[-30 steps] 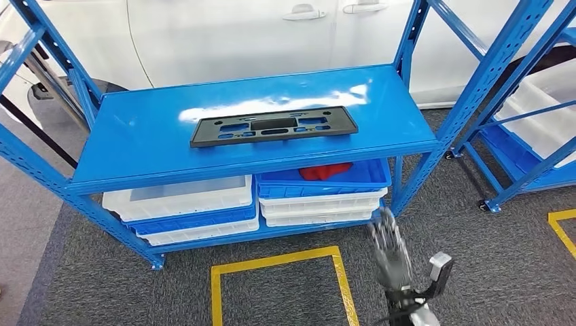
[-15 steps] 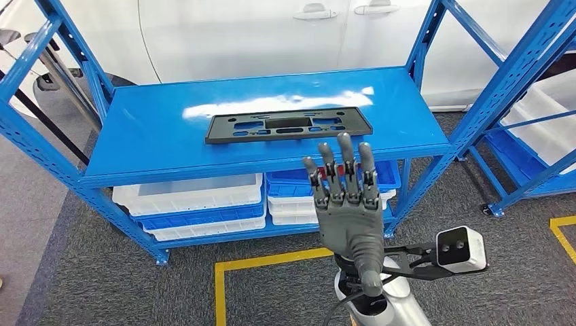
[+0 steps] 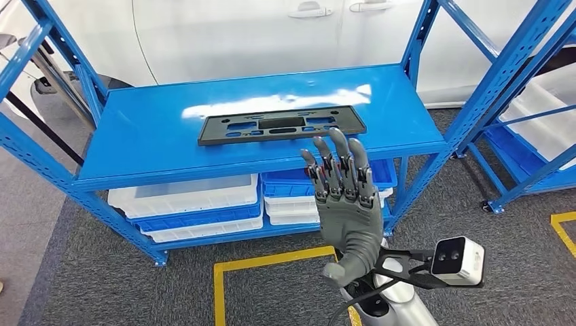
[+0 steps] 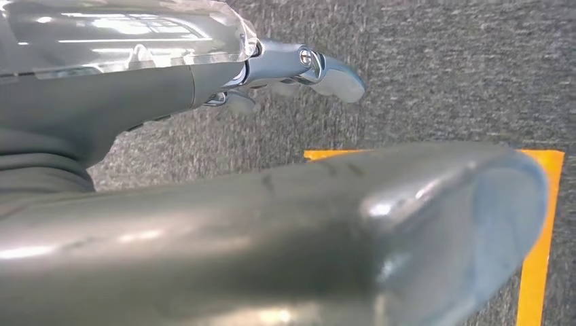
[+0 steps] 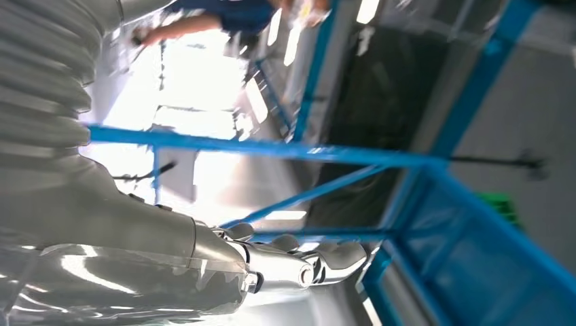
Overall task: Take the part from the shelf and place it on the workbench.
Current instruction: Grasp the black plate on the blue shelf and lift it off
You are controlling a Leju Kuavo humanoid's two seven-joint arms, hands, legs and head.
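A flat black part (image 3: 282,125) with several cut-outs lies on the top board of the blue shelf (image 3: 156,146), near the middle. My right hand (image 3: 346,204) is raised in front of the shelf's front edge, just below the part's right end. Its fingers (image 3: 337,163) are straight and spread, and it holds nothing. In the right wrist view the same hand (image 5: 136,224) reaches toward blue shelf rails. In the left wrist view my left hand (image 4: 204,170) hangs over the grey carpet, with its thumb and fingers (image 4: 299,68) apart and nothing between them.
White bins (image 3: 183,193) and a blue bin (image 3: 380,173) holding something red sit on the shelf's lower level. A second blue rack (image 3: 536,136) stands at the right. A white car (image 3: 238,34) is behind. Yellow tape (image 3: 272,261) marks the carpet.
My right hand rose from low near the floor to the front of the shelf's top board, fingers spread. In the last half second it leaned slightly left. The part stayed put.
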